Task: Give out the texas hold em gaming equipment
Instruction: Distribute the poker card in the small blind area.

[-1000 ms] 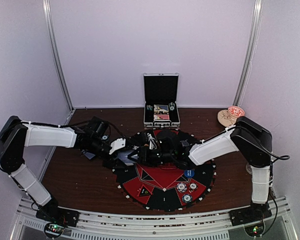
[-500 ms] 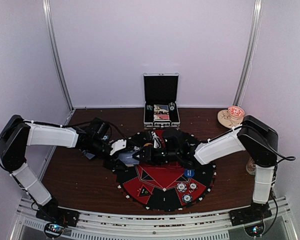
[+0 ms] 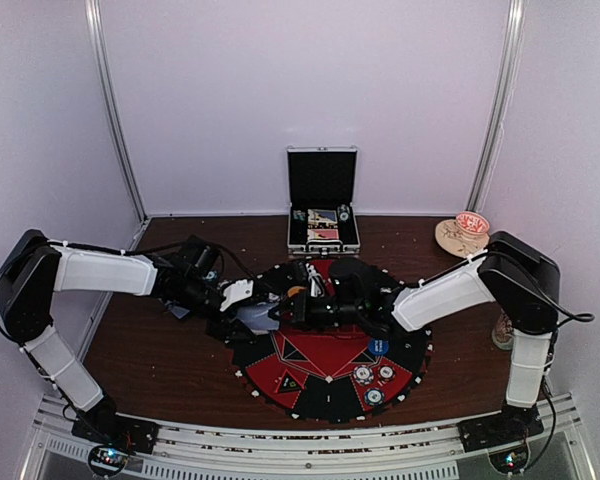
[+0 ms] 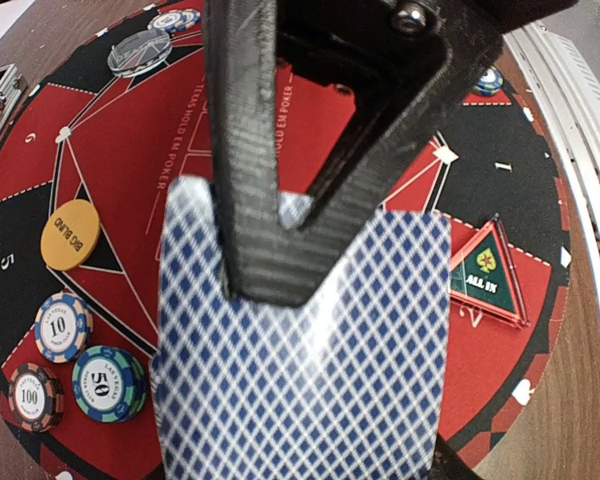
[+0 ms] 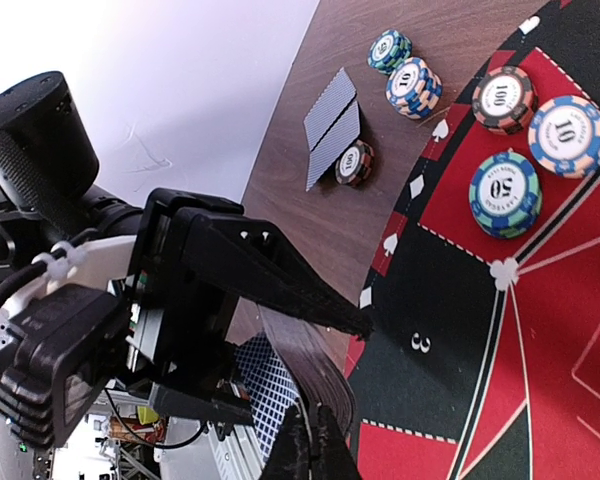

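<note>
My left gripper (image 4: 285, 290) is shut on a deck of blue diamond-backed playing cards (image 4: 310, 370), held over the left side of the round red-and-black poker mat (image 3: 325, 395). My right gripper (image 5: 308, 445) has come in from the right and is shut on the edge of one card, which bends up off the deck (image 5: 265, 390). From above, the two grippers meet at the deck (image 3: 255, 315). Chips marked 10 (image 4: 62, 325), 50 (image 4: 108, 382) and 100 (image 4: 35, 395) lie on the mat beside an orange Big Blind disc (image 4: 70, 233).
An open metal case (image 3: 323, 215) stands at the back, a tan dish (image 3: 464, 232) at the back right. Two cards (image 5: 330, 125) and a few chips lie on the wood off the mat. More chips (image 3: 370, 378) and a blue disc (image 3: 378, 346) sit front right.
My right gripper has closed on a card's edge. The left gripper has kept its hold on the deck and barely moved.
</note>
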Robot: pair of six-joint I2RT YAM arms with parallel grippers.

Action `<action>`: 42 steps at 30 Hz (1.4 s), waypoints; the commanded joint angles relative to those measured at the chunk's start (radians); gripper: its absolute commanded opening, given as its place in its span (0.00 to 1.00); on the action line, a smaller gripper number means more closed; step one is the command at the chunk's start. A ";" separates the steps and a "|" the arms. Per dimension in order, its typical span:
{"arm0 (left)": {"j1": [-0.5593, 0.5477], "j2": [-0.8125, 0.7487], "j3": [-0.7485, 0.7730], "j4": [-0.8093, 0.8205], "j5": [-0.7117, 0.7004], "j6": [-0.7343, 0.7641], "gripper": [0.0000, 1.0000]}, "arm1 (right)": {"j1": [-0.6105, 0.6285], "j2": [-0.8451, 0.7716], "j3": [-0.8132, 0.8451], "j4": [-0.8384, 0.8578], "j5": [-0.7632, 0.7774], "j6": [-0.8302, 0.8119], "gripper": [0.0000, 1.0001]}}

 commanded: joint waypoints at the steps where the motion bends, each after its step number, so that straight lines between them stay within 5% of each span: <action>1: -0.001 0.002 0.028 0.024 0.020 0.014 0.47 | -0.001 -0.094 -0.078 0.018 0.040 -0.022 0.00; 21: 0.000 -0.011 0.022 0.024 0.022 0.017 0.46 | -0.089 -0.582 -0.637 0.162 0.282 0.061 0.00; 28: -0.001 -0.016 0.021 0.023 0.028 0.017 0.46 | -0.103 -0.971 -0.871 -0.089 0.542 0.137 0.00; 37: -0.001 -0.017 0.020 0.022 0.032 0.017 0.46 | -0.106 -1.617 -0.975 -0.697 0.801 0.255 0.00; 42: -0.001 -0.009 0.024 0.021 0.032 0.017 0.46 | -0.106 -1.681 -0.988 -0.823 0.804 0.281 0.00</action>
